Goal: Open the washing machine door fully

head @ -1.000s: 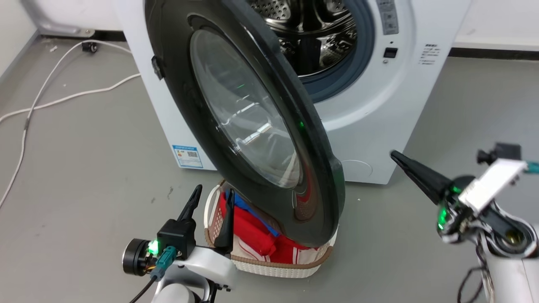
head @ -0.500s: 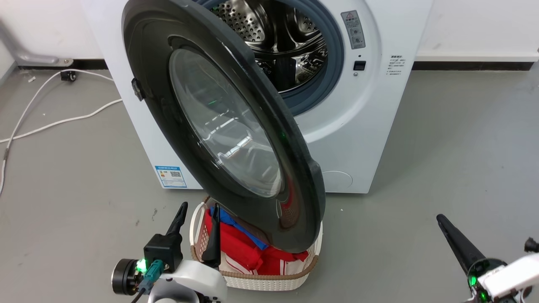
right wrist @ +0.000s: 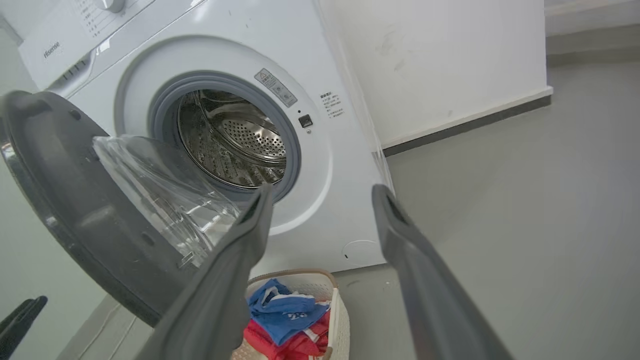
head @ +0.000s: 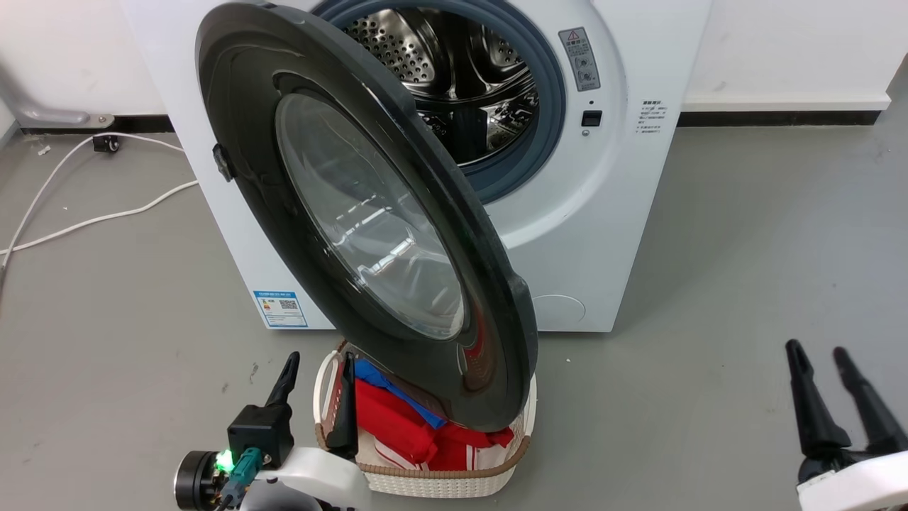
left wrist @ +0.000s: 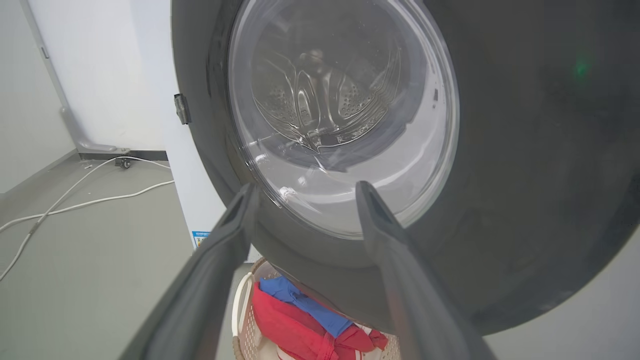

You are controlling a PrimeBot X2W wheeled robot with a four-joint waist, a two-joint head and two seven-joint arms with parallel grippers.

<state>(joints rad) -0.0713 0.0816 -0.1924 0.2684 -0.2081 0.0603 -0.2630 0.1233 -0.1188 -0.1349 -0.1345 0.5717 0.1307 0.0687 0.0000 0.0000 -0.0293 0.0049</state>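
2 grippers, both w/ jaws spread, gripping nothing. Left gripper: lower left of head view, fingers pointing up, just beside near-left rim of laundry basket; one finger overlaps the rim in that view, contact can't tell. Right gripper: lower right, over bare grey floor, well apart from machine and door.

Washing machine door: swung out from front of washing machine, hinged on view-left side, free edge toward camera, approx. halfway open, not folded back. Big round disc, nearly as wide as the machine. Glossy black frame, broad, w/ faint red and green reflections near lower edge. Clear glass centre, light streaks and distorted drum pattern showing thru it in left wrist view. Small dark tab on left edge. Lower rim hanging over the basket, hiding part of its contents. In right wrist view, inner side visible: dull grey-black ring w/ clear bowl bulging toward the opening.

Machine: white box against white wall, opening uncovered. Grey rubber ring around perforated steel drum, nothing visible inside. Blue label sticker low on front, left of door's lower half. Small warning label and dark latch slot right of the ring.

Basket: white woven, brown trim, on floor directly in front of machine; red and blue clothes inside. White cable trailing across floor at far left.
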